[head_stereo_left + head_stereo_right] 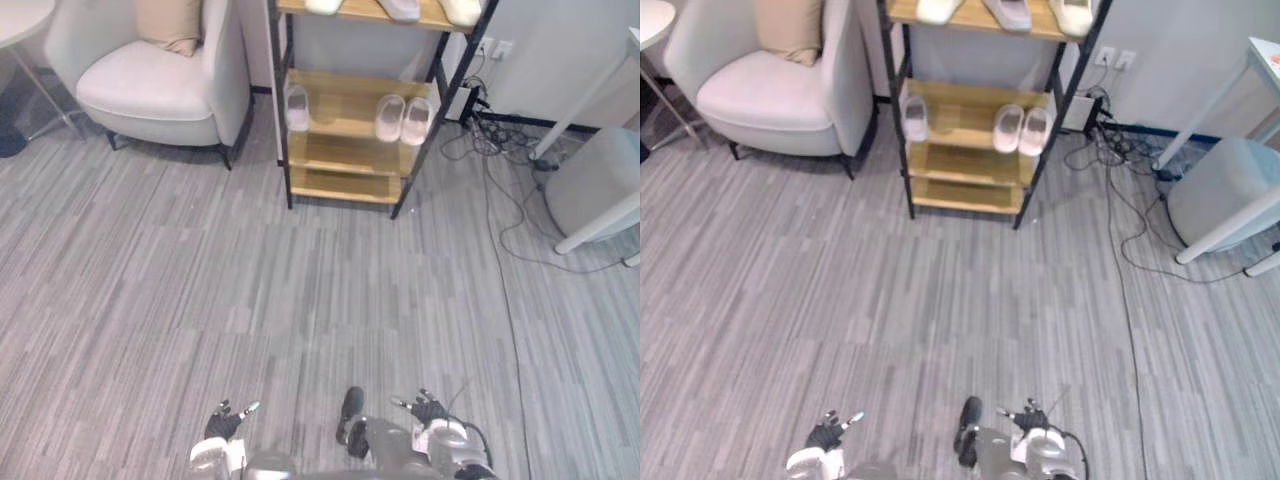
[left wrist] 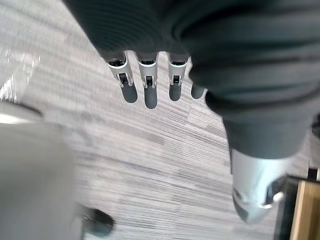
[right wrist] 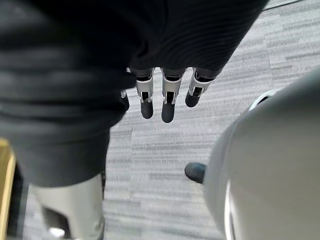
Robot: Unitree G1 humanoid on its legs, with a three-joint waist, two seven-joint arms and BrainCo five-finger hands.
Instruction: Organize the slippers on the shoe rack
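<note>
Slipper pair (image 1: 403, 119) and single slipper (image 1: 297, 107) on shoe rack (image 1: 345, 150) middle shelf, top centre — left hand (image 1: 222, 424), right hand (image 1: 428, 409) at bottom edge, fingers spread, empty.

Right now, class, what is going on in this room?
Nothing is being handled. The robot stands back from the rack, its left hand and right hand low, open and empty. On the middle shelf a single slipper lies at the left and a pair at the right; more slippers sit on the top shelf.
</note>
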